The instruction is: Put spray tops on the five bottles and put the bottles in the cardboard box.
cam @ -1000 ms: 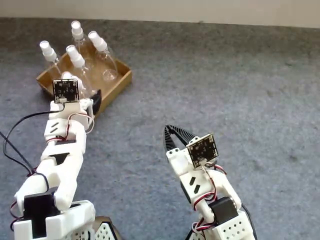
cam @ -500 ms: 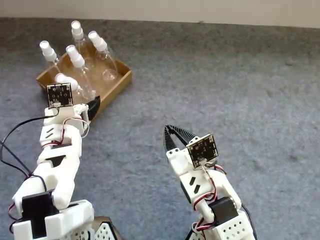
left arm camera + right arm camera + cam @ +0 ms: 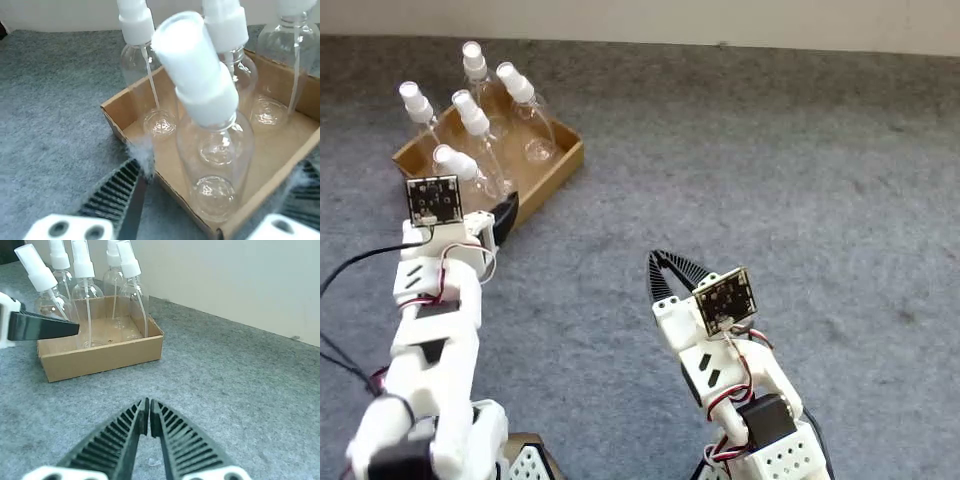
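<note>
A cardboard box (image 3: 560, 165) sits at the table's far left with several clear bottles in it, each with a white spray top. The nearest bottle (image 3: 455, 162) leans, its cap (image 3: 195, 65) large in the left wrist view above its clear body (image 3: 212, 170). My left gripper (image 3: 505, 212) is open at the box's near corner, and its ribbed finger (image 3: 117, 197) sits just outside the cardboard wall (image 3: 165, 177), holding nothing. My right gripper (image 3: 665, 272) is shut and empty over bare carpet mid-table, its tips (image 3: 149, 415) pointing toward the box (image 3: 100, 357).
Grey carpet (image 3: 770, 170) covers the table, with open room to the right of the box. A pale wall (image 3: 225, 275) runs along the far edge. The left arm's black finger (image 3: 42, 325) shows beside the box in the right wrist view.
The left arm has drawn back from the box toward the near side, uncovering the leaning bottle that stands in the box. The right arm has not moved.
</note>
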Robot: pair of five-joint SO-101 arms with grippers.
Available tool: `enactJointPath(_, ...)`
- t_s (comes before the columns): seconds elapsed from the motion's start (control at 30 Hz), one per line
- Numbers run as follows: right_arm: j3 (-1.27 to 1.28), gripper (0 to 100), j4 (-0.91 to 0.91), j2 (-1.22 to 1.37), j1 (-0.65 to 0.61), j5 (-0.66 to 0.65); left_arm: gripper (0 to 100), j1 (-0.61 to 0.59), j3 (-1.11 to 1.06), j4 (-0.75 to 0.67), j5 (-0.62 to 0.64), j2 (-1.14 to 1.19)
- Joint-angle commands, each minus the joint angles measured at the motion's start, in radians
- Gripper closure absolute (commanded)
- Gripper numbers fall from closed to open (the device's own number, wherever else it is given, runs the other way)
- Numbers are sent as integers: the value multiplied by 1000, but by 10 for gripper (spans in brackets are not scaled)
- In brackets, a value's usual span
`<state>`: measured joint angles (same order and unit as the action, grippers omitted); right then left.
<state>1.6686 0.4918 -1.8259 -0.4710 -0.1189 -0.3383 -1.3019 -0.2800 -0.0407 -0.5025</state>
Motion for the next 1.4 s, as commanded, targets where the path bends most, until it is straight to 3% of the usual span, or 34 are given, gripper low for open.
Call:
enactJointPath(0.0, 127, 993, -24, -7, 13, -3, 631, -7, 4, 236, -8, -196)
enactJointPath(0.3, 127, 993, -24, -5, 13, -3, 663, -1, 15, 700, -5, -607)
enactJointPath(0.53, 127, 993, -24, -5, 13, -2, 976, 35, 214, 1125, -3, -814)
enactJointPath(0.6, 127, 993, -24, -5, 13, -2, 987, 79, 269, 1215, -3, -854)
enactJointPath(0.9, 127, 993, -24, -5, 13, -2, 994, 291, 460, 1487, -2, -894)
enactJointPath(1.37, 127, 993, -22, -5, 15, -2, 994, 298, 593, 1729, -2, -897)
